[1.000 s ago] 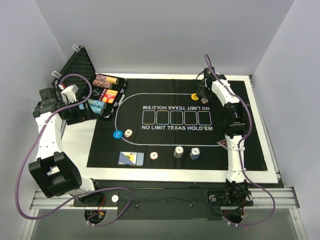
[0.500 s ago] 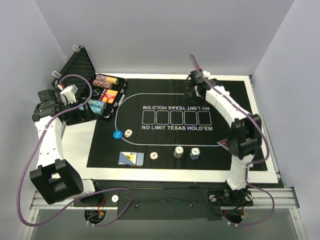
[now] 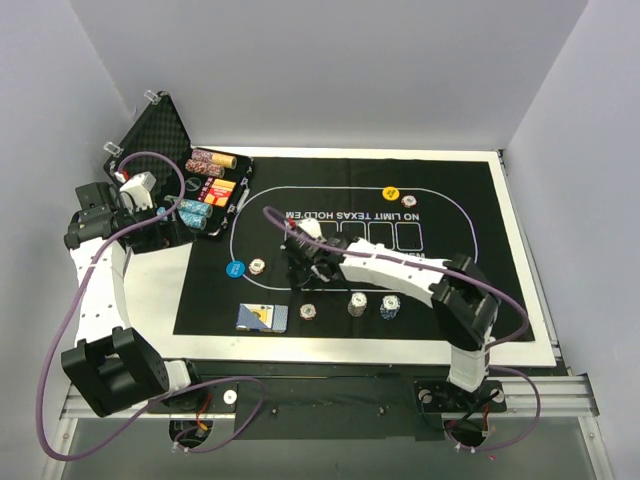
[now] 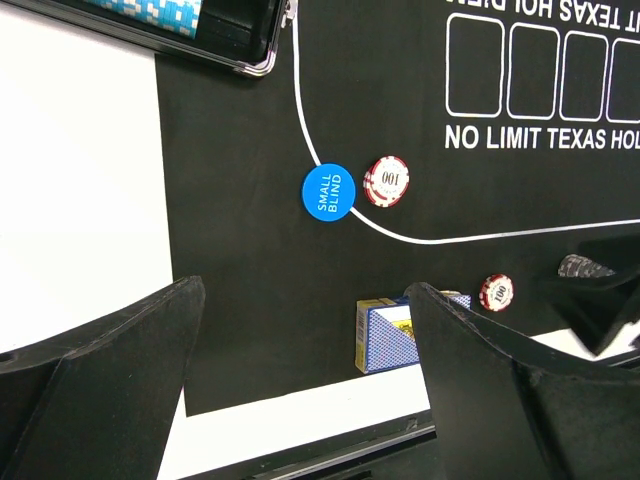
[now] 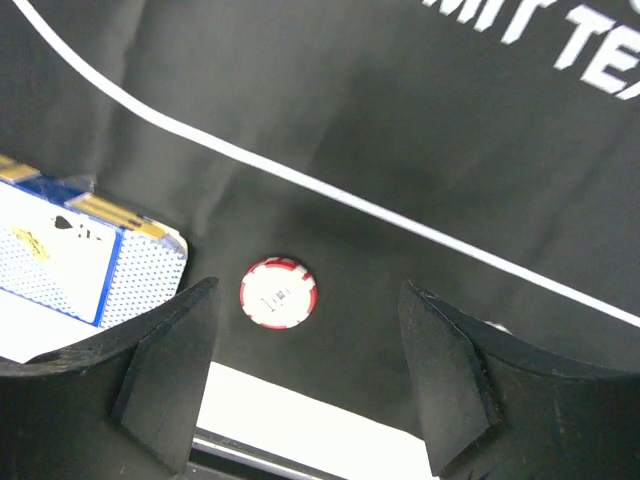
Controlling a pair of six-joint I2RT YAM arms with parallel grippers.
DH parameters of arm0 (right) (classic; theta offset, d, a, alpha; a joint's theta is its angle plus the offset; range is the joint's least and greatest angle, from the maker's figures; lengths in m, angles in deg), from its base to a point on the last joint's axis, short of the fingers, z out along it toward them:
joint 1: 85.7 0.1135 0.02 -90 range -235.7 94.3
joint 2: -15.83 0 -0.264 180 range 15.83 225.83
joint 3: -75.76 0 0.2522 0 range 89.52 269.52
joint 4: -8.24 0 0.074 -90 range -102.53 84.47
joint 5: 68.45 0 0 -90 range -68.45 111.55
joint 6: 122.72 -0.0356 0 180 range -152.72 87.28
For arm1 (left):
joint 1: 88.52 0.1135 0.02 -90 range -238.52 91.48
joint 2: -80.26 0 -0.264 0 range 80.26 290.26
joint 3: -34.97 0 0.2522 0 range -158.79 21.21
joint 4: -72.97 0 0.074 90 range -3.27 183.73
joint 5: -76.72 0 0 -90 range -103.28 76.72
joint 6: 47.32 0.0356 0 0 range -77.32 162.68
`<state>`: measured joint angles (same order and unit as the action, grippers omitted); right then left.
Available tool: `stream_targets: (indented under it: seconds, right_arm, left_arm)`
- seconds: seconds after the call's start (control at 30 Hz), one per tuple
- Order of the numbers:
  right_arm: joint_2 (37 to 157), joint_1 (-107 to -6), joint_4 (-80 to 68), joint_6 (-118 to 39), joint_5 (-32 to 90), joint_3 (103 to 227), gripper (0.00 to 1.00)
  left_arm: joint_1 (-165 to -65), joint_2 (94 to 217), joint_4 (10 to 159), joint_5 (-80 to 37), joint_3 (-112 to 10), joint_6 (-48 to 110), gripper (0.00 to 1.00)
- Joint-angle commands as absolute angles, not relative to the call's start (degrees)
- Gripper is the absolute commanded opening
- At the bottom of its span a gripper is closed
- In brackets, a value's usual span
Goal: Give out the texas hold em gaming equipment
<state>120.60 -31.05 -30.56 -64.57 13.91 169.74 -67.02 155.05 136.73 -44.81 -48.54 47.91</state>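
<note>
Poker pieces are partly laid out on a black felt mat (image 3: 505, 250). The right gripper (image 5: 305, 375) hangs low over the near part of the mat, its jaws spread wide and holding nothing. A single red-and-white chip (image 5: 279, 293) lies flat on the felt directly below the gap between its fingers, touched by neither. Just beside this gripper, toward the left arm, sits a deck of blue-backed cards (image 5: 70, 265). On its other side stand two short chip stacks (image 3: 357, 304). Farther out from it lies a blue small-blind button (image 4: 328, 191) with another red chip (image 4: 388, 181) just beside it. Well beyond, at the far side of the mat, is a yellow button (image 3: 392, 195). The left gripper (image 4: 300, 400) hovers fully open and empty near the open case (image 3: 160, 135), where rolls of chips (image 3: 195, 210) are still packed. Judging from this, distribution is well under way but not finished.
</note>
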Motion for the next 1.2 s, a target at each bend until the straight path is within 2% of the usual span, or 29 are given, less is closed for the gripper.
stream_targets:
  seconds: [0.0, 0.73, 1.17]
  right_arm:
    - [123.48, -26.92, -30.92, -66.38, 12.41, 170.29, 0.66]
    - [129.21, -23.83, -27.24, -67.78, 12.84, 165.54, 0.58]
    - [127.54, -21.98, -26.44, -69.28, 10.74, 161.33, 0.48]
  left_arm:
    - [-66.46, 152.69, 136.74, -44.13, -48.92, 49.36, 0.95]
    - [-66.28, 152.42, 137.01, -43.95, -49.28, 49.44, 0.95]
    - [-66.19, 152.60, 136.92, -43.78, -49.28, 49.18, 0.95]
